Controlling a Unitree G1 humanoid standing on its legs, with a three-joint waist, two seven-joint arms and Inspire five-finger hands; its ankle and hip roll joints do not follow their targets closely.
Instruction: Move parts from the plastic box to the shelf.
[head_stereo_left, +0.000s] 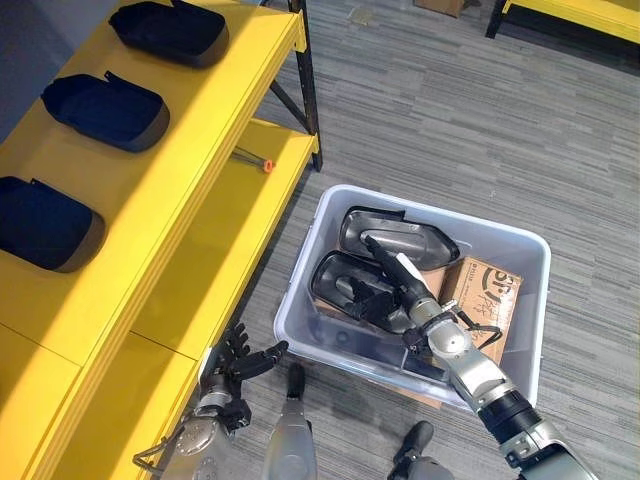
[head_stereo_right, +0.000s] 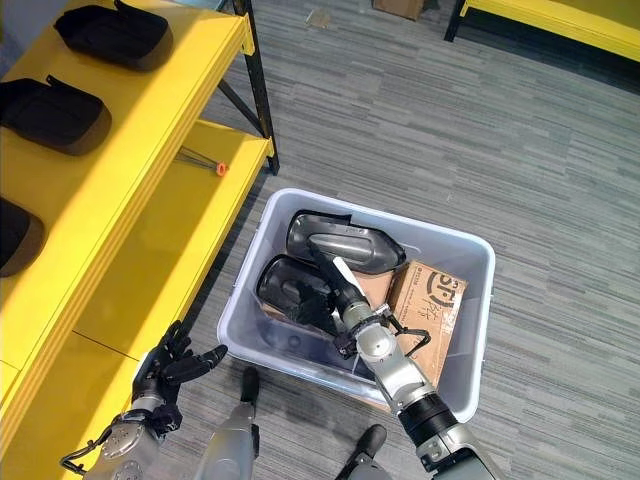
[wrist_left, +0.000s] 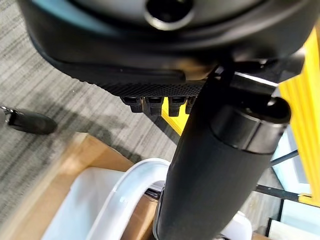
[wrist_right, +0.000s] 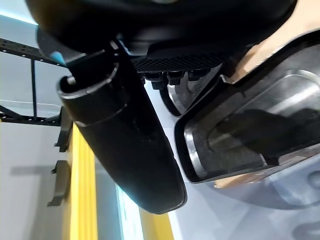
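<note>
From the left eye view we see a grey plastic box on the carpeted floor, just beside the yellow shelf. Two dark parts lie in the box, one behind the other, next to a cardboard carton. Our right hand reaches down into the box and hovers open above the nearer part. Our left hand hangs outside the box near its corner, by the shelf's lower board, fingers loosely spread and holding nothing. Three more dark parts rest in a row on the shelf's top board.

The right eye view shows the same layout, plus a thin rod with an orange tip lying on the lower board.

In the left wrist view, the box's white rim curves past the thumb, with straight fingertips beyond.

In the right wrist view, one part's glossy, hollow inside sits just past the fingers, which show as short stubs.
</note>
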